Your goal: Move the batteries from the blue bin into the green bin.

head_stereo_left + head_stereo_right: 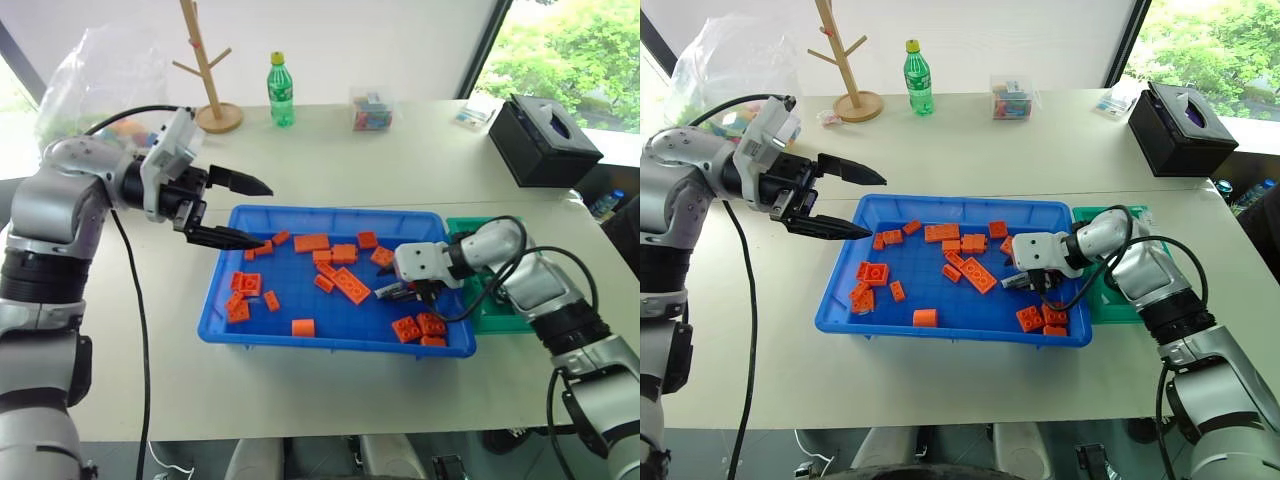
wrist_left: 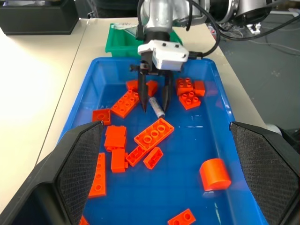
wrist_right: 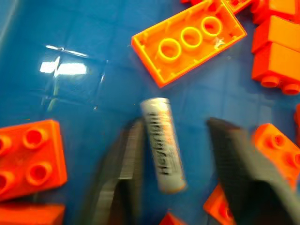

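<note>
In right wrist view, battery (image 3: 162,144) between right gripper (image 3: 180,176) fingers.

One battery (image 3: 163,145) lies flat on the floor of the blue bin (image 1: 330,340), near its right end. It is a small silver-white tube with dark letters along its side. It sits between my two right fingers (image 3: 119,173), close to one and apart from the other. The blue bin is wide and shallow, with orange bricks (image 1: 351,285) scattered in it. The green bin (image 2: 119,43) stands just beside the blue bin's right end.
</note>
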Available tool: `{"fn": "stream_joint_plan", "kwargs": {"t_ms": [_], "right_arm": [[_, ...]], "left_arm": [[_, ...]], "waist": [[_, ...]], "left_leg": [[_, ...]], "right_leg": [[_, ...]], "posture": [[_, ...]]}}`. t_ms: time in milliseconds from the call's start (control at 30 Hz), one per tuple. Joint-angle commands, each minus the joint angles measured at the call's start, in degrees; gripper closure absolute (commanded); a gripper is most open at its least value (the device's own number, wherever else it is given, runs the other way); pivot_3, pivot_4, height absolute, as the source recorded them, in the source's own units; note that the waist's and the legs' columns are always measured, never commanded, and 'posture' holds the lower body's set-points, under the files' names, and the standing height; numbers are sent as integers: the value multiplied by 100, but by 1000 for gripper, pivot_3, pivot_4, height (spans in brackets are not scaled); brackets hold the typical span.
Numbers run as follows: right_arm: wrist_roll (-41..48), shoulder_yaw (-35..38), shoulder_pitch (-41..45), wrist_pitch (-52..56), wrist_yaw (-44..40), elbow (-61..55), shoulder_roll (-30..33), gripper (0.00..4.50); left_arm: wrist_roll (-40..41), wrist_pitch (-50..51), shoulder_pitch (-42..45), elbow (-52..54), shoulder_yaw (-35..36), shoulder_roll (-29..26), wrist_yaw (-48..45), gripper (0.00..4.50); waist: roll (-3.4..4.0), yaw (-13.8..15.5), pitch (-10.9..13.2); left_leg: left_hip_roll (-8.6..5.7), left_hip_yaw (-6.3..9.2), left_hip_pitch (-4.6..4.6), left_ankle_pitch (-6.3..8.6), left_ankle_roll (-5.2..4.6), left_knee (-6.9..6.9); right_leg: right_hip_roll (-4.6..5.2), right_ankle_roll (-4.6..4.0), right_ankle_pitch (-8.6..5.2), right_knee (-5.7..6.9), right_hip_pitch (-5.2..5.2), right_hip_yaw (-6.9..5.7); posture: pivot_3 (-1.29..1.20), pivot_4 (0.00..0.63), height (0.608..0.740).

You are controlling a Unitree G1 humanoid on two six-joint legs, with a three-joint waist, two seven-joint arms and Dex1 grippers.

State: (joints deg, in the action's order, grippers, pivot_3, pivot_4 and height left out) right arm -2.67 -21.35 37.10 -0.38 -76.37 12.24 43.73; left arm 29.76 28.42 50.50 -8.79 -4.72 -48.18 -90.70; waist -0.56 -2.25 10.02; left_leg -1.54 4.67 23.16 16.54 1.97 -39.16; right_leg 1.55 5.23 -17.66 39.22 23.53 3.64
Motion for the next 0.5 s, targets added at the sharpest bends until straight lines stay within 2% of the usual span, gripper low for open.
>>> {"fn": "stream_joint_plan", "kwargs": {"t_ms": [33,200,367,500], "right_arm": [[-112,15,-96,45,-40,-42,89,4388],[353,361,-94,669,-186,-775,190,4448],[802,1071,346,1693,-23,-1433,471,4448],[977,1898,317,2180,126,-1538,1215,4448]], "left_arm": [[32,-30,132,106,198,-55,12,0],[30,-33,130,112,203,-55,23,0],[36,-27,123,125,201,-62,20,0],[8,-79,114,79,181,-33,11,0]], "waist": [[0,-7,0],[1,-1,0],[4,-21,3],[4,18,2]], "left_leg": [[0,0,-1,0,0,0],[0,1,-7,0,0,0],[0,1,-4,0,0,1],[1,4,-4,0,0,4]], "right_leg": [[0,0,0,0,0,0],[0,0,0,0,-7,0],[0,0,0,1,-2,0],[0,0,0,1,-1,1]], "posture": [[0,150,736],[0,150,736],[0,150,736],[0,150,736]]}}
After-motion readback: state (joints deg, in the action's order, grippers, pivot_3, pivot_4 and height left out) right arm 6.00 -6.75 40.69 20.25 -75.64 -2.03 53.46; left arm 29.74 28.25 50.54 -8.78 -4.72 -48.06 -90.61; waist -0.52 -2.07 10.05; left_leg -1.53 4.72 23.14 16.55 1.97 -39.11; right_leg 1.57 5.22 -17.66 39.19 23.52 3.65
